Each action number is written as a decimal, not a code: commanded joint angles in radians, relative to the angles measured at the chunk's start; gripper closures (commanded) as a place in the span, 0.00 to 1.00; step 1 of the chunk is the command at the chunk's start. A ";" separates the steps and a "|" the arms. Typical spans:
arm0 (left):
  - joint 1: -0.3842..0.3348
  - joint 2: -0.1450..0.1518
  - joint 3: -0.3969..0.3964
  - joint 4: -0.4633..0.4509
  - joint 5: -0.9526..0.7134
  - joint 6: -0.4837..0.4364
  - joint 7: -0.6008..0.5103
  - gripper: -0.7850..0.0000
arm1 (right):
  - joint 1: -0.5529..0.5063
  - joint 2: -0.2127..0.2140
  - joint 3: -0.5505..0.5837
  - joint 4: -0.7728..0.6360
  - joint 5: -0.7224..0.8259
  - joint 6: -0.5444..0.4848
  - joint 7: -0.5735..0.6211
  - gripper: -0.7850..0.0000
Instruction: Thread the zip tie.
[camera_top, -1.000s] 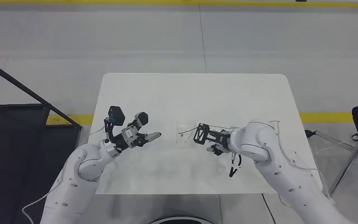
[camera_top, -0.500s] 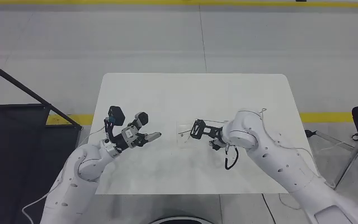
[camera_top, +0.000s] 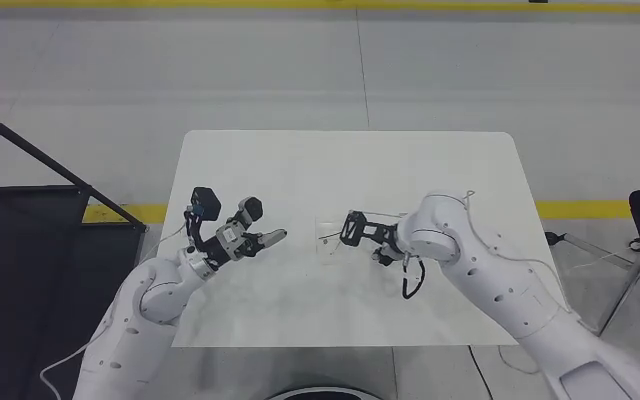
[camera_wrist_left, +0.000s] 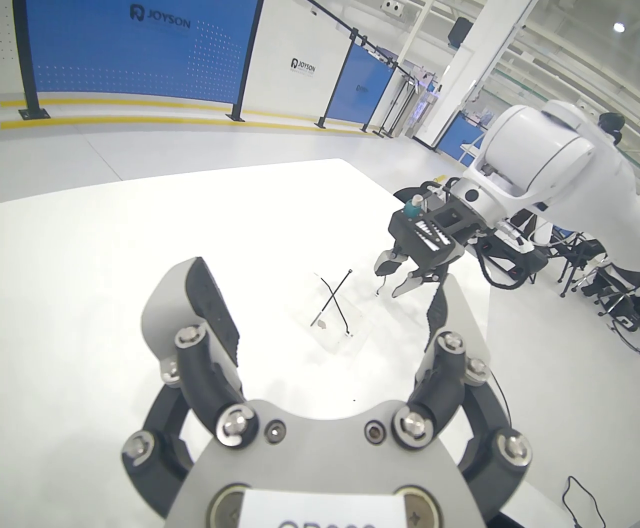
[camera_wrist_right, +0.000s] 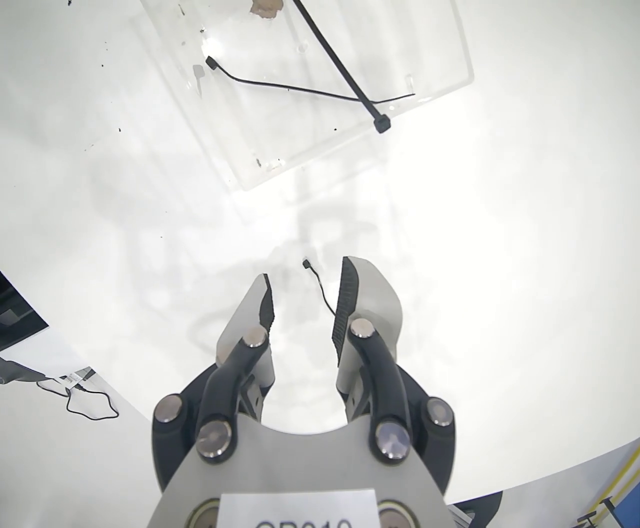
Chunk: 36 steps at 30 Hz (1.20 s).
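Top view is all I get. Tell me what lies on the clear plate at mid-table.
Observer: A thick zip tie and a thin zip tie lie crossed on the clear plate.
Operator: Say whether the right pincer is empty.
Observer: The right pincer is open, but a thin black strand runs along one pad; I cannot tell whether it is gripped.
Operator: Report the left pincer.
Observer: The left pincer is open and empty.
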 joint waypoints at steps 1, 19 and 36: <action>-0.001 0.001 0.000 0.000 -0.008 -0.005 -0.003 0.00 | 0.003 -0.003 -0.007 0.006 -0.006 0.000 -0.003 0.63; 0.003 0.008 0.001 -0.005 -0.014 -0.032 -0.006 0.00 | 0.044 -0.044 -0.068 0.087 -0.029 0.032 -0.006 0.73; 0.003 0.012 0.003 -0.004 -0.018 -0.035 -0.001 0.00 | 0.059 -0.066 -0.086 0.123 -0.029 0.028 0.005 0.79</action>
